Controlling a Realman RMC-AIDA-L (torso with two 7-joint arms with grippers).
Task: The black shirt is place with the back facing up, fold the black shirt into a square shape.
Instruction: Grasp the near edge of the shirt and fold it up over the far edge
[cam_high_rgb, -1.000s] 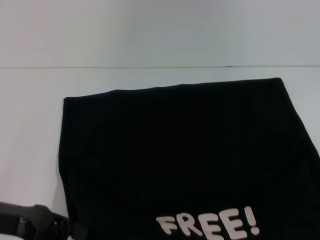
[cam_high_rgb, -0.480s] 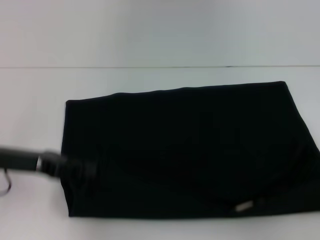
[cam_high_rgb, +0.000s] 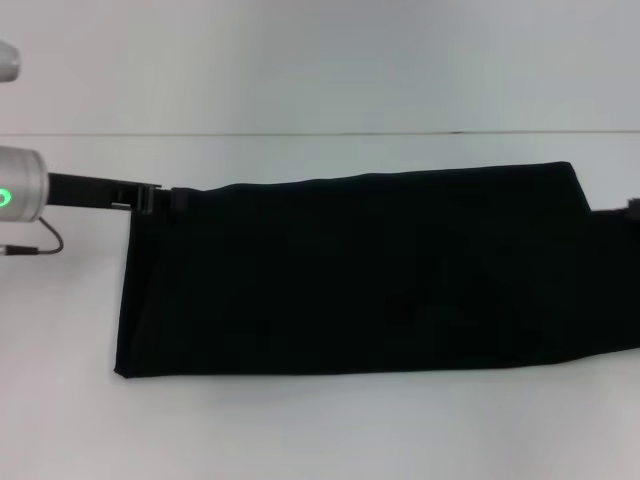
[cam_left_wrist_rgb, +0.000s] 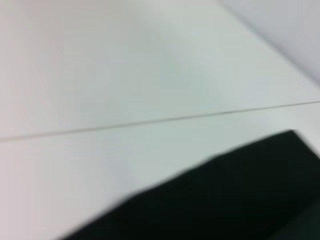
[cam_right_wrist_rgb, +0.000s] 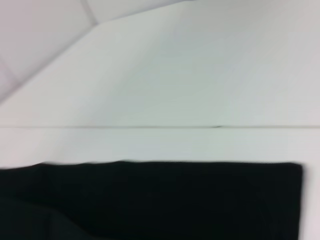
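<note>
Black shirt folded into a wide band on the white table.
The black shirt (cam_high_rgb: 360, 275) spans the table (cam_high_rgb: 300, 430); left tool (cam_high_rgb: 150, 198) holds its near edge, carried over to the far-left corner; right tool at the right edge, state unclear.

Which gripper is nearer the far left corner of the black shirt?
Left. The left gripper sits right at that far left corner of the black shirt. The right gripper only peeks in at the opposite, right end of the shirt.
</note>
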